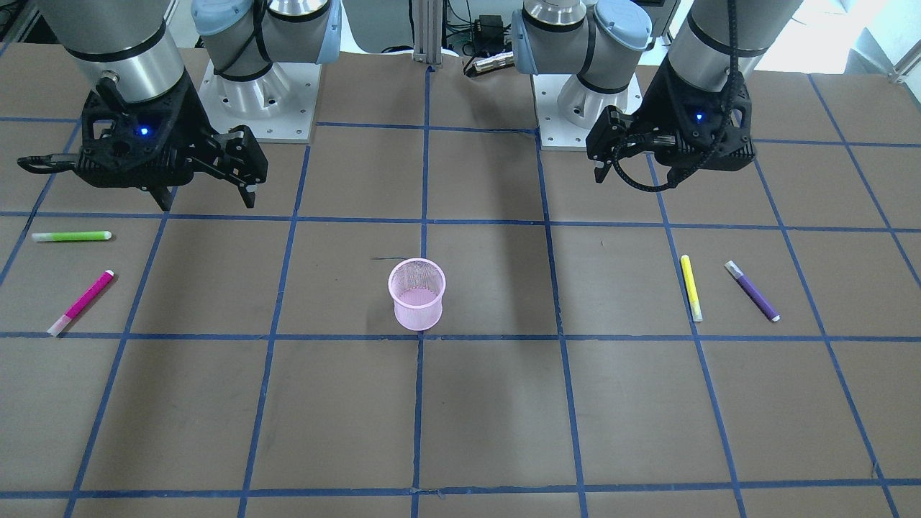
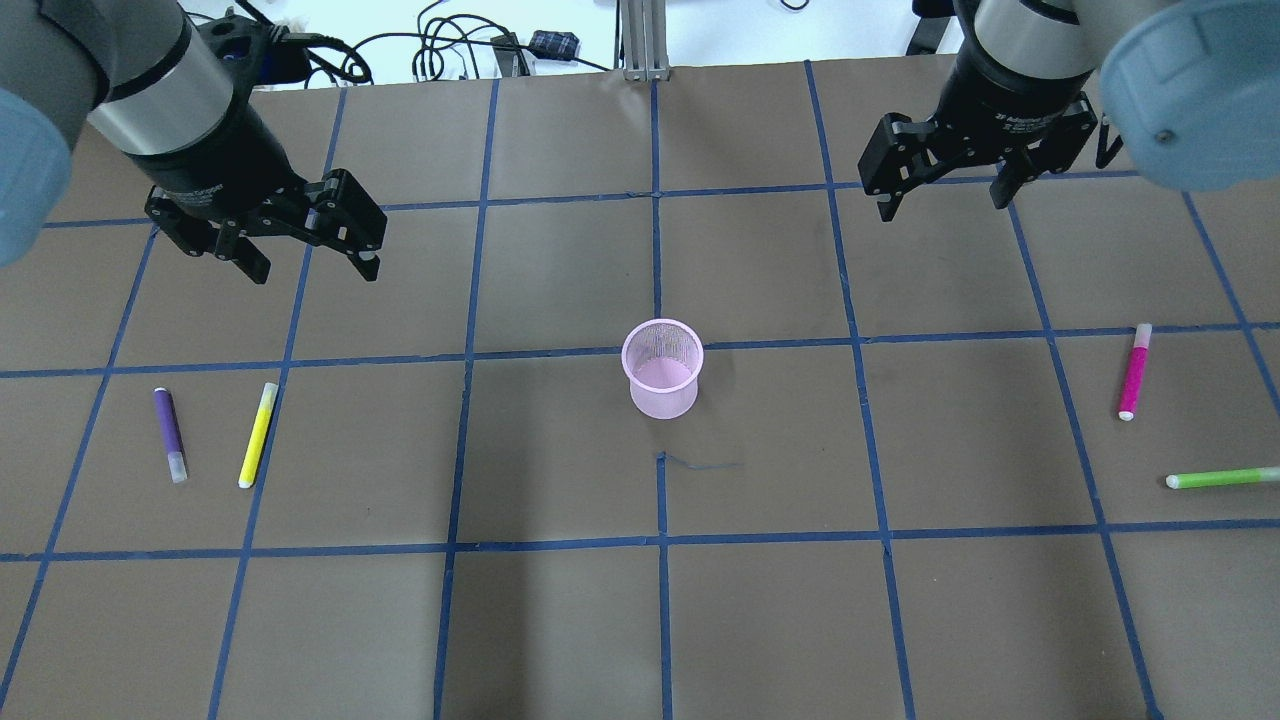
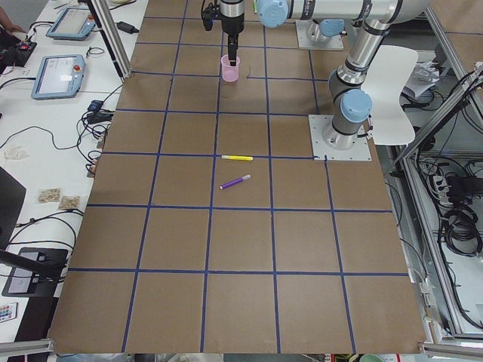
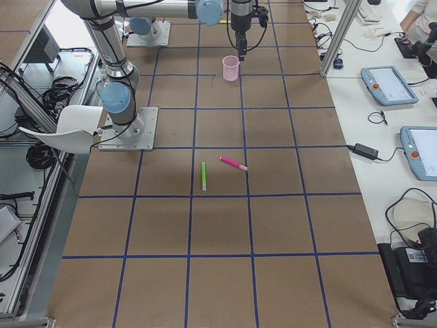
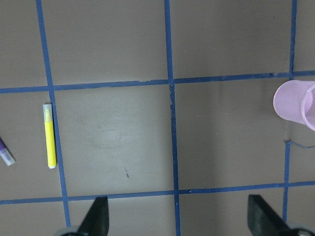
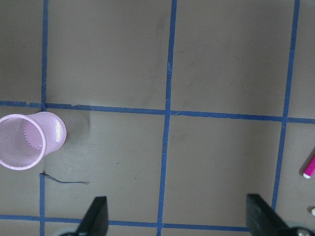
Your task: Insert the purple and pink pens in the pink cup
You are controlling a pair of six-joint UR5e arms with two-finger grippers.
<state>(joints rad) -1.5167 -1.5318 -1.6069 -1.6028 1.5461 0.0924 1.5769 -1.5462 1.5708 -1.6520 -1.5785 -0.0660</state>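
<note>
You have left and right jaws released, empty, above the bench; purple pen lies left, pink pen right, of pink cup

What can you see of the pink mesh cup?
The pale pink mesh cup is a small round holder of fine mesh, probably metal, with a thicker rim and a slightly narrower base. It stands upright, mouth up, and looks empty. It sits mid-table on the brown paper surface, at a crossing of blue tape lines. Only the table touches it.
</note>
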